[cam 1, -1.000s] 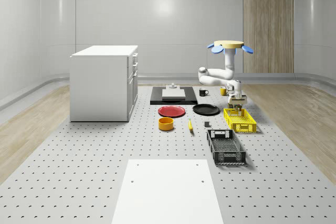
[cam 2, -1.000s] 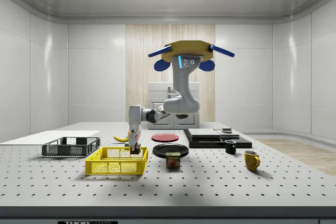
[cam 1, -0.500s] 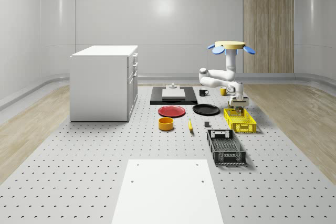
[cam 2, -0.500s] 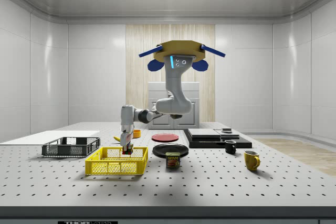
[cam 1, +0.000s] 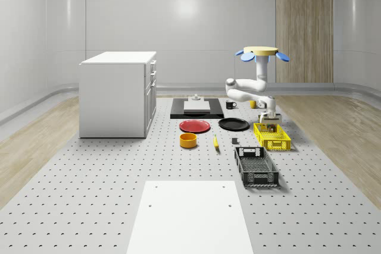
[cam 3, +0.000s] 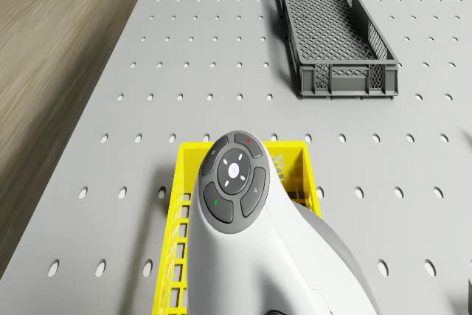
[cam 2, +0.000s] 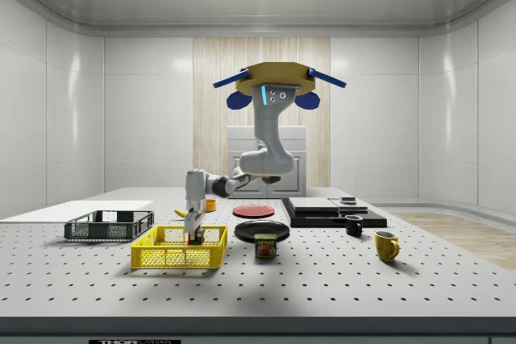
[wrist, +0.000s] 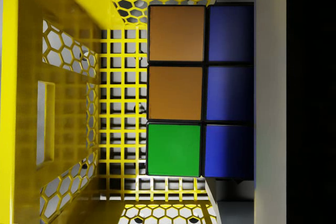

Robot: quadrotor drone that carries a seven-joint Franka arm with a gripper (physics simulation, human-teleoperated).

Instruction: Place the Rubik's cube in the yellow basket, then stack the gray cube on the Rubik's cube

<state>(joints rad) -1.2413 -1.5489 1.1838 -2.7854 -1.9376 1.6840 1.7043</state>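
Over the yellow plastic mesh basket (cam 2: 179, 248) at the whole-scene view's right, your blue-rotored quadrotor drone (cam 2: 279, 88) hovers above the perforated gray table (cam 2: 322, 279) while its white arm reaches down and plants the two-finger gripper (cam 2: 193, 237) inside the basket's walls. You can see in the wrist view that the multicoloured Rubik's cube (wrist: 199, 90), with orange, green and blue tiles facing the camera, sits pinched between the fingers just above the basket's gridded floor. Compared with a second ago, you have slid the drone toward the side view's left and brought the gripper from the basket's right end to a spot nearer its middle and lower between the walls; in the last half second the drone holds steady and only the wrist settles deeper. You are therefore judged to be at the end of the first step: the Rubik's cube is within the basket but not yet let go, and a release looks like the next call. The small gray cube (cam 1: 234, 141), lying on the table between the black round plate (cam 1: 233, 124) and the dark gray mesh crate (cam 1: 256, 166), waits untouched for the stacking step.
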